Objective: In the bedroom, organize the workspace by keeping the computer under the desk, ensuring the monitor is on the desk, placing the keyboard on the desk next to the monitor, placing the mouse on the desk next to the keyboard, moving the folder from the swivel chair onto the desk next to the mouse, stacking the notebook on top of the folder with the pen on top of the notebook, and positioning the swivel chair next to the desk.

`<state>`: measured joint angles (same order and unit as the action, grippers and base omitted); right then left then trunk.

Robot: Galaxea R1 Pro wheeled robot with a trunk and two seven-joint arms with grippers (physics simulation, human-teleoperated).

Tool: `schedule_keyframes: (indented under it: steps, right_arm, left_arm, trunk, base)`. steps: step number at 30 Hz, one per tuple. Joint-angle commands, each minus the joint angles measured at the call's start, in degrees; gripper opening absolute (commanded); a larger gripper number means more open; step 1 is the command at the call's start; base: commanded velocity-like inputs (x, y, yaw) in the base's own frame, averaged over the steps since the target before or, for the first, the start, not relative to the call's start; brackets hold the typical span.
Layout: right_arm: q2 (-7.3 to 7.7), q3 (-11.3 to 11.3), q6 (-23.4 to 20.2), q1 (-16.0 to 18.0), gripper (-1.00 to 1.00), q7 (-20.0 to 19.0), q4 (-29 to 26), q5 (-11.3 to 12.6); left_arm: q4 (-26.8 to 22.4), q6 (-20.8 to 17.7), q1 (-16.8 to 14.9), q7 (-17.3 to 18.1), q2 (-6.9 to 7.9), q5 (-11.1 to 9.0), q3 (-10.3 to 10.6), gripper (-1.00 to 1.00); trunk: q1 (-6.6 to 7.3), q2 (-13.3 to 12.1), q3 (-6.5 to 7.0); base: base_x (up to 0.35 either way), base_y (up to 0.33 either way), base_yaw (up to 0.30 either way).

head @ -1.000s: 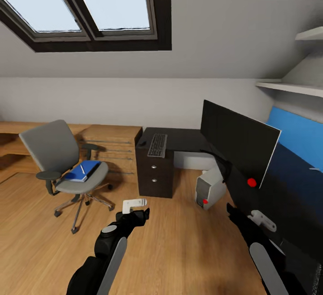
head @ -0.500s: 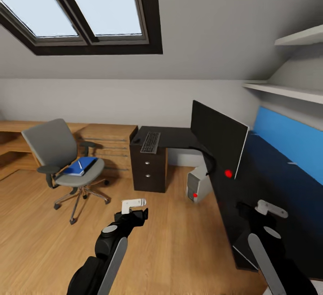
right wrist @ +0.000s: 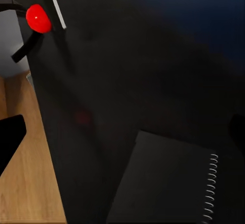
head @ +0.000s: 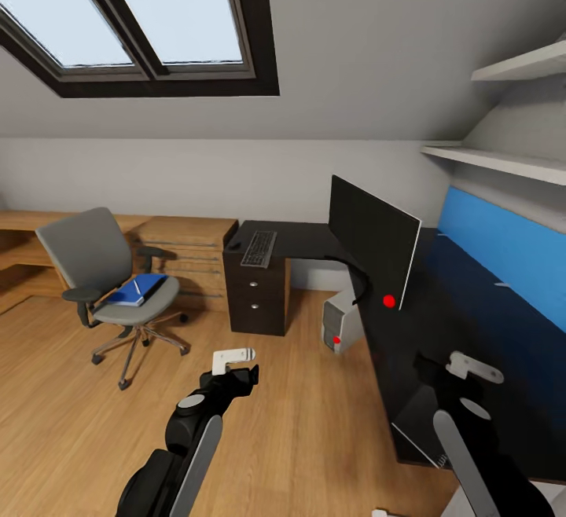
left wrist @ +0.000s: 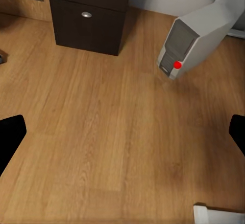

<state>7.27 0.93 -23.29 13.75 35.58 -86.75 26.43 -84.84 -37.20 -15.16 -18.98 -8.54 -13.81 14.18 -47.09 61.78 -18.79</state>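
Since the earlier frames my whole view has swung, so the monitor [head: 373, 240] sits smaller and farther. It stands on the black surface [head: 464, 328]; one keyboard [head: 258, 248] lies on the far-left end, one computer [head: 343, 320] on the floor under the surface. One chair [head: 106, 277] at left carries the blue folder [head: 137, 291] with a pen [head: 136, 287] on it. One notebook [right wrist: 168, 183] lies on the near surface under my right jaws [head: 470, 368], spread and empty. Left jaws [head: 233, 358], spread and empty, hang over bare floor [left wrist: 112, 142].
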Motion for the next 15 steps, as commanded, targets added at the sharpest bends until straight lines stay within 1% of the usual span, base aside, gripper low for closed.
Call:
schedule_keyframes:
  steps: [1, 5, 7, 8, 9, 11, 12, 14, 15]
  right_arm:
    - [0.14, 0.06, -0.24, 0.07, 1.0, 0.4, 0.63, 0.01]
    - [0.29, -0.04, -0.21, 1.0, 1.0, 0.23, 3.79, -3.35]
    - [0.37, -0.24, -0.17, 3.65, 1.0, -0.65, 7.15, -6.88]
    - [0.39, -0.31, -0.16, 4.49, 1.0, -1.04, 8.18, -7.68]
    - [0.57, -0.42, -0.13, 6.15, 1.0, -2.03, 10.22, -8.98]
    - [1.06, -0.49, -0.11, 7.66, 1.0, -3.21, 12.17, -9.88]
    - [1.82, -0.52, -0.09, 9.01, 1.0, -4.45, 14.2, -10.46]
    - [2.65, -0.54, 0.09, 10.21, 1.0, -5.7, 16.29, -10.83]
    - [3.52, -0.57, 0.59, 11.26, 1.0, -7.0, 18.17, -11.04]
  left_arm:
    - [-0.06, -0.16, -0.05, -0.54, 0.01, -0.61, 0.06, 1.0]
    - [0.0, -0.16, -0.05, -0.54, 0.02, -0.63, 0.12, 1.0]
    - [0.06, -0.15, -0.05, -0.54, 0.02, -0.62, 0.17, 1.0]
    - [0.07, -0.15, -0.05, -0.55, 0.02, -0.62, 0.18, 1.0]
    - [0.08, -0.15, -0.05, -0.58, 0.02, -0.61, 0.2, 1.0]
    - [0.09, -0.15, -0.05, -0.59, 0.02, -0.61, 0.21, 1.0]
    - [0.1, -0.15, -0.05, -0.6, 0.02, -0.63, 0.22, 1.0]
    - [0.1, -0.15, -0.05, -0.61, 0.02, -0.65, 0.22, 1.0]
    - [0.14, -0.15, -0.05, -0.62, 0.02, -0.67, 0.22, 1.0]
  trunk:
    - [-0.01, 0.05, -0.07]
    - [-0.01, 0.05, -0.07]
    - [-0.01, 0.05, -0.07]
    - [-0.01, 0.05, -0.07]
    - [-0.01, 0.05, -0.07]
    - [-0.01, 0.05, -0.07]
    - [-0.01, 0.05, -0.07]
    - [-0.01, 0.05, -0.07]
    - [-0.01, 0.05, -0.07]
  base:
    - [-0.001, -0.004, 0.0]
    - [0.0, -0.001, 0.0]
    - [0.0, 0.0, 0.0]
    - [0.0, 0.0, 0.0]
    - [0.0, 0.0, 0.0]
    - [0.0, 0.0, 0.0]
    - [0.0, 0.0, 0.0]
    - [0.0, 0.0, 0.0]
    - [0.0, 0.0, 0.0]
